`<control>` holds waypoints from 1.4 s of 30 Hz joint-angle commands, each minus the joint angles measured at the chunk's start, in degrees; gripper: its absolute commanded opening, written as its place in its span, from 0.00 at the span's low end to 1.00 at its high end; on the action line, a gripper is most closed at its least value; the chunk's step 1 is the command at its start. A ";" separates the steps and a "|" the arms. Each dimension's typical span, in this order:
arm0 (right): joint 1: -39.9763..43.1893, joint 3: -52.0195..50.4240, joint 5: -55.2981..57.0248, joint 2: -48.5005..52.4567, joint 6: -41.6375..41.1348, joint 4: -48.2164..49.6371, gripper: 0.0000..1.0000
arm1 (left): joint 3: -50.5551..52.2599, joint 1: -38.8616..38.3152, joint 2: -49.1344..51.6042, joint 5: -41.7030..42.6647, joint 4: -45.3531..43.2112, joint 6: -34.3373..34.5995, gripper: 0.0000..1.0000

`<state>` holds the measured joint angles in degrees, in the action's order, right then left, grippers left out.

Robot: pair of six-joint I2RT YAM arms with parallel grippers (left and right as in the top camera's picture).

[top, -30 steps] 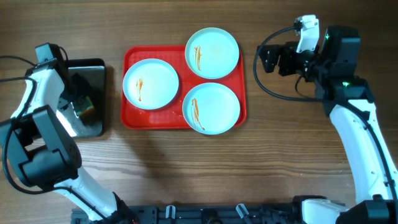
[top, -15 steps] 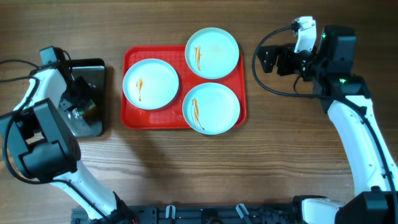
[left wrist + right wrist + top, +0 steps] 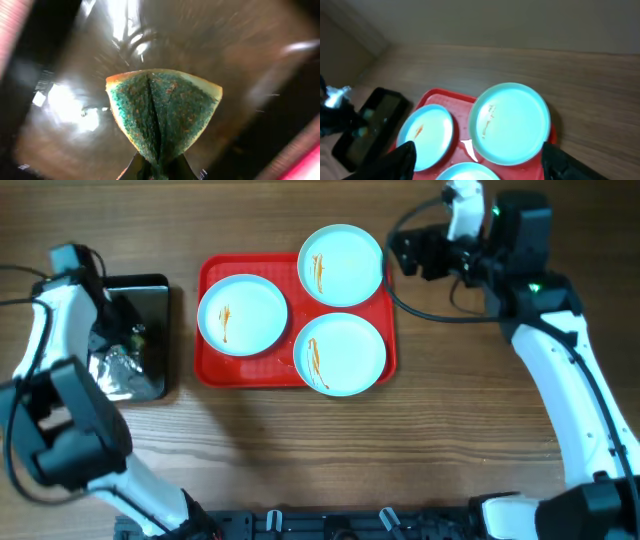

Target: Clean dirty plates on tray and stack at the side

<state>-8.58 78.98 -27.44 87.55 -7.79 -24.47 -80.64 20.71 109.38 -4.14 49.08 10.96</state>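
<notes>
While the tray [image 3: 208, 370] lies at the centre of the bench [image 3: 450, 430], three plates are carried on it. The left plate [image 3: 242, 314] is set at the tray's left side, the upper plate [image 3: 341, 265] at its upper right corner, overhanging the rim, and the lower plate [image 3: 340, 354] at its lower right. The plates are laid side by side, close together, none stacked. Each is marked left of centre by orange streaks [image 3: 318, 272].

A black tray [image 3: 150, 285] is seen just left of the red one, apart from it. The left claw [image 3: 127, 338] is held over its shiny bottom and is closed on a sponge [image 3: 162, 112]. The sponge is green-faced with an orange edge, and in the wrist view it is folded and pinched at its lower tip. Whether the sponge touches the metal cannot be told.

The right claw [image 3: 403, 252] is placed in the upper right of the frame, just beside the tray's upper right corner. Its fingers [image 3: 402, 159] are spread wide at the lower corners of the wrist view, and the upper plate is framed in the gap.
</notes>
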 commanded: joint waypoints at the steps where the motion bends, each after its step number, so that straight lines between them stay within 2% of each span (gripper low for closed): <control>1: -4.96 7.87 2.43 5.97 -1.42 -4.28 0.75 | -2.32 0.02 -9.86 2.01 1.16 0.17 0.04; 6: -12.74 16.24 2.62 17.53 -7.96 -8.63 0.62 | -2.29 -2.01 -13.51 6.71 2.12 0.17 0.04; 13: -21.33 16.39 5.49 29.57 -18.51 -5.27 0.43 | -2.29 -6.36 -13.49 6.69 1.31 0.59 0.04; 15: -23.04 16.41 5.51 32.33 -22.14 -3.43 0.42 | -2.29 -6.38 -13.49 6.99 1.33 1.86 0.04; 24: -24.00 16.41 11.69 37.29 -26.88 -1.57 0.37 | -2.19 -10.95 -13.49 7.15 -1.38 1.86 0.04; 30: -24.00 16.41 10.73 40.92 -29.97 0.28 0.36 | -2.19 -14.47 -13.03 7.15 -3.69 1.90 0.04; 42: -24.79 16.37 8.41 44.26 -30.60 4.79 0.31 | -2.08 -19.71 -6.32 7.58 -12.70 3.02 0.04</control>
<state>-32.82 94.24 -17.98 130.80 -38.15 -20.05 -82.26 1.39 100.44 2.90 38.20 12.97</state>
